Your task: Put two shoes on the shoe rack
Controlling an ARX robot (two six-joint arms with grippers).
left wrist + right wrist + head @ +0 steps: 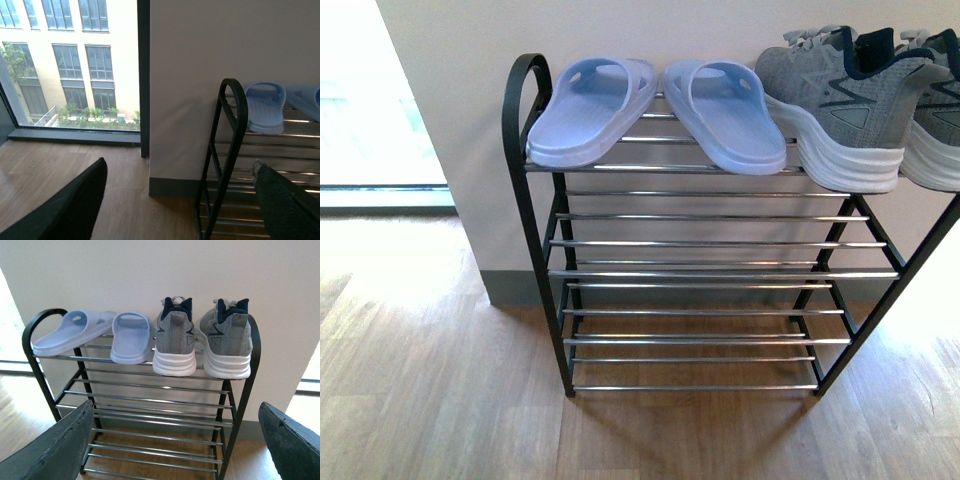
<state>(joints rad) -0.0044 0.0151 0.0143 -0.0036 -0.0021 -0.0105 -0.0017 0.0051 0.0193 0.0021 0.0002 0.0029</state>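
The shoe rack (720, 243) stands against the wall, with black arched side frames and chrome bars. All the shoes sit on its top shelf. Two pale blue slide sandals (595, 108) (725, 112) lie at the left and two grey knit sneakers (840, 110) (935, 130) at the right, partly cut off by the frame edge. The right wrist view shows the sandals (70, 332) (131, 337) and sneakers (175, 342) (227, 342) side by side. My right gripper (176, 405) is open in front of the rack's lower shelves. My left gripper (180, 162) is open beside the rack's left frame (227, 150). Neither holds anything.
Wooden floor (440, 380) spreads in front of the rack. A large window (70, 60) with a dark frame reaches down to the floor left of the wall corner. A grey baseboard (172, 187) runs along the wall behind the rack.
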